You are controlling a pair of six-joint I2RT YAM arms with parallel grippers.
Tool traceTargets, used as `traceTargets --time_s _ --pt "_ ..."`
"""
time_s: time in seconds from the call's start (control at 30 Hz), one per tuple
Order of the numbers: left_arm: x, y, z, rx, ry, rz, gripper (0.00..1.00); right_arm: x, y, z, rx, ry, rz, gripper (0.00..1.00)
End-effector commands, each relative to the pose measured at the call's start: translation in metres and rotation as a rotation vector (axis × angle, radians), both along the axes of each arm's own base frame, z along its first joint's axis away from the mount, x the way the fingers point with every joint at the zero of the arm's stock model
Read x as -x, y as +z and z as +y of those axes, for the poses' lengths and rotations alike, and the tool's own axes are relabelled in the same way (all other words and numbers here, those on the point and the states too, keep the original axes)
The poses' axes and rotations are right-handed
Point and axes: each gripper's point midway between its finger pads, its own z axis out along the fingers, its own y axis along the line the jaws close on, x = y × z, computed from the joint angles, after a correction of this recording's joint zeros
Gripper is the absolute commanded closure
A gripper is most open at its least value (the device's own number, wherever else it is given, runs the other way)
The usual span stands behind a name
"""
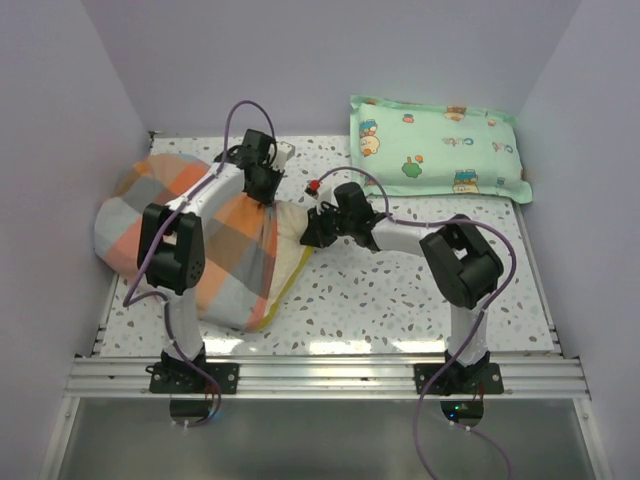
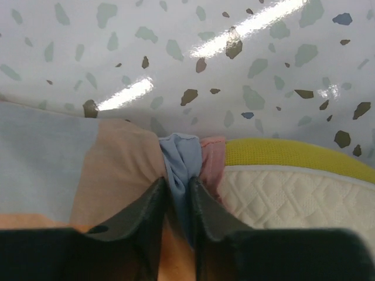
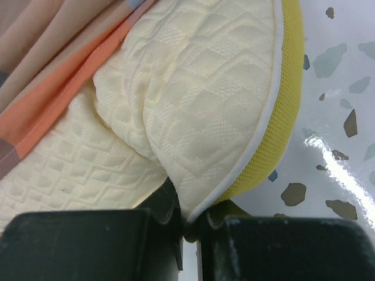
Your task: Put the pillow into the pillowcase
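Observation:
The plaid pillowcase [image 1: 210,240] lies bulging at the left of the table, and most of the cream-yellow pillow [image 1: 291,245] is inside it; only the pillow's right end sticks out of the opening. My left gripper [image 1: 264,196] is shut on a bunched fold of the pillowcase [image 2: 179,161] at the far side of the opening, beside the pillow's yellow edge [image 2: 293,153]. My right gripper [image 1: 312,236] is shut on the pillow's quilted corner [image 3: 205,117], pinching its white piping. The pillowcase hem [image 3: 53,111] lies over the pillow.
A mint-green cartoon-print pillow [image 1: 435,147] lies at the back right against the wall. A small red object [image 1: 313,187] is mounted on my right gripper. White walls close in the left, back and right sides.

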Motion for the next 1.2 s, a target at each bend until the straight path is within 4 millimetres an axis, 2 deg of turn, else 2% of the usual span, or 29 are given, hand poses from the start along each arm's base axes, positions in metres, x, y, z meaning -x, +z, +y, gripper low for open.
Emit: traceTargets --time_s 0.0,0.03,0.07,0.1,0.17,0.2,0.3,0.43,0.57,0.67,0.77,0.8,0.87,0.9,0.93,0.97,1.07,1.13,1.17 --pt "0.012 -0.011 -0.007 0.042 -0.024 0.087 0.83 -0.007 0.027 -0.003 -0.004 0.014 -0.133 1.00" --pt "0.013 -0.008 -0.014 0.080 -0.043 0.097 1.00 -0.007 0.028 -0.002 -0.003 0.017 -0.145 1.00" --pt "0.013 -0.002 -0.023 0.126 -0.065 0.092 1.00 -0.007 0.028 -0.002 -0.001 0.019 -0.152 1.00" --pt "0.013 0.012 -0.045 0.242 -0.132 0.076 1.00 -0.007 0.030 -0.002 0.001 0.028 -0.169 1.00" --pt "0.013 0.043 -0.066 0.364 -0.187 0.025 1.00 -0.008 0.033 -0.002 0.007 0.034 -0.196 1.00" --pt "0.014 0.064 -0.085 0.464 -0.254 -0.008 1.00 -0.006 0.036 -0.001 0.008 0.047 -0.218 1.00" --pt "0.021 0.105 -0.113 0.642 -0.320 -0.013 1.00 -0.006 0.046 0.001 -0.003 0.058 -0.250 1.00" --pt "0.045 0.134 -0.146 0.825 -0.381 0.057 1.00 -0.006 0.070 0.003 -0.015 0.095 -0.355 1.00" --pt "0.062 0.155 -0.162 0.959 -0.440 0.096 1.00 -0.008 0.079 0.006 -0.018 0.105 -0.371 1.00" --pt "0.077 0.168 -0.163 1.026 -0.450 0.140 1.00 -0.011 0.087 0.008 -0.020 0.108 -0.385 1.00" --pt "0.088 0.164 -0.163 1.075 -0.445 0.189 1.00 -0.014 0.098 0.010 -0.034 0.100 -0.392 1.00" --pt "0.095 0.148 -0.161 1.071 -0.422 0.235 1.00 -0.018 0.107 0.012 -0.043 0.088 -0.399 1.00" --pt "0.108 0.132 -0.157 1.056 -0.404 0.279 1.00 -0.023 0.114 0.010 -0.042 0.069 -0.410 1.00" --pt "0.123 0.113 -0.154 1.043 -0.376 0.331 1.00 -0.028 0.122 0.009 -0.051 0.053 -0.419 1.00" --pt "0.131 0.103 -0.152 1.037 -0.369 0.356 1.00 -0.033 0.124 0.008 -0.054 0.039 -0.416 1.00" --pt "0.147 0.081 -0.147 1.024 -0.335 0.416 1.00 -0.037 0.127 0.007 -0.060 0.026 -0.414 1.00" --pt "0.168 0.062 -0.142 1.002 -0.326 0.466 1.00 -0.050 0.127 0.003 -0.062 -0.020 -0.415 1.00" --pt "0.161 0.060 -0.141 0.976 -0.363 0.415 1.00 -0.053 0.114 0.004 -0.049 -0.029 -0.395 1.00" --pt "0.150 0.067 -0.139 0.939 -0.349 0.391 1.00 -0.051 0.106 0.004 -0.052 -0.042 -0.351 1.00"
